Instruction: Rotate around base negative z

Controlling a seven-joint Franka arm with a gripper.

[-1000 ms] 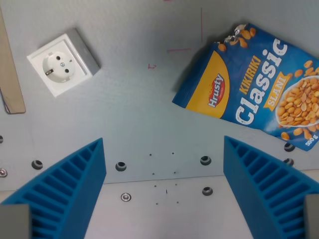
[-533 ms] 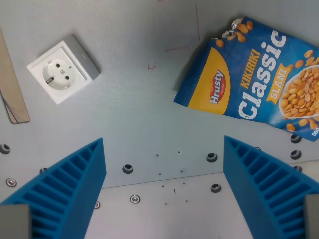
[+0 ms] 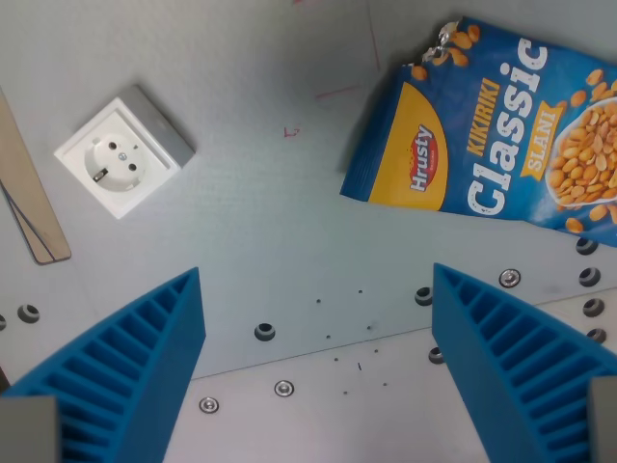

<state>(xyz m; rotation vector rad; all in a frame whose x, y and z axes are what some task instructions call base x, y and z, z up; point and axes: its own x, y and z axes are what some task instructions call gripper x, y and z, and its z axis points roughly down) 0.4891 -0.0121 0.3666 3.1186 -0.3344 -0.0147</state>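
Hovering: gripper point(image 3: 318, 371) above the grey table point(image 3: 260, 222), holding nothing.
Jaws: spread wide apart; blue ribbed fingers point(image 3: 125, 367) at both lower corners.
Between fingers: bare surface with bolt holes.
Peanut bag point(image 3: 492, 145): blue, flat, upper wrist view's right, well apart.
Wall socket point(image 3: 120, 154): white, upper left.
Wooden strip point(image 3: 29, 207): left edge.

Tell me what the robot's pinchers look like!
The gripper has two bright blue fingers, shaped like wedges that get wider toward the camera. Their inner sides are covered in ridges, like little steps. A bit of grey shows at each bottom corner of the wrist view. No cables or markings are visible.
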